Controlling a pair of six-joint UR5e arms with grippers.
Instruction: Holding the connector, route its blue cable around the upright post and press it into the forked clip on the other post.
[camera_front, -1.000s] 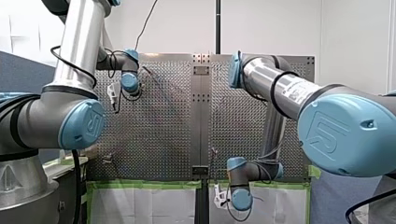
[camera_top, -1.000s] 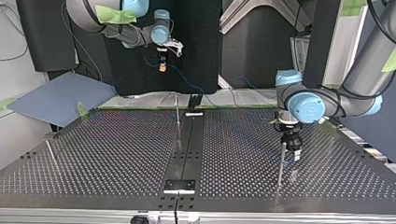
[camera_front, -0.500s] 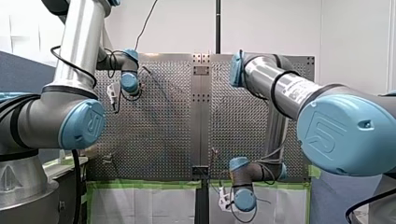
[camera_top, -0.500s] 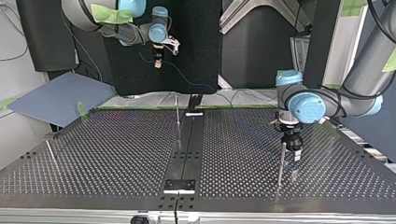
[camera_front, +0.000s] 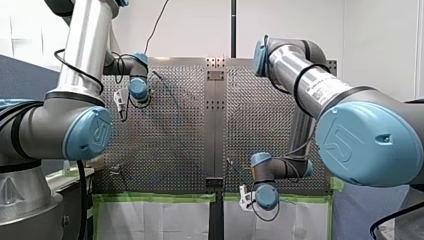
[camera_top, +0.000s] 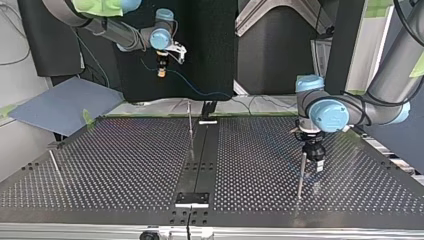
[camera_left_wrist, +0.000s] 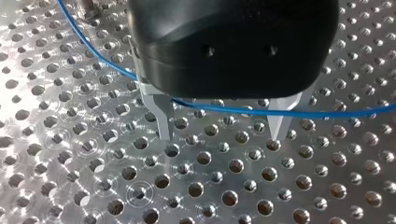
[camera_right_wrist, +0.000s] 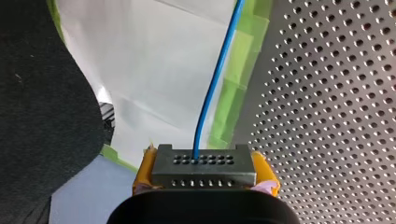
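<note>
Grips the connector (camera_right_wrist: 204, 171) between the yellow pads of my right gripper (camera_top: 161, 73), high beyond the table's (camera_top: 125, 165) far edge in the top view, blue cable (camera_right_wrist: 215, 79) trailing down. Holds my left gripper (camera_left_wrist: 220, 134) wide open beside a thin post (camera_top: 300, 176), cable crossing its fingers. Risks snagging slack there, perhaps jerking the connector loose.

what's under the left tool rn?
Perforated table and the blue cable, crossing near the base of the left tool's open fingers. The tool's black body covers part of the cable's run.

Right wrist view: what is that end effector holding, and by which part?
The connector, clamped at its two opposite ends between the yellow pads.
</note>
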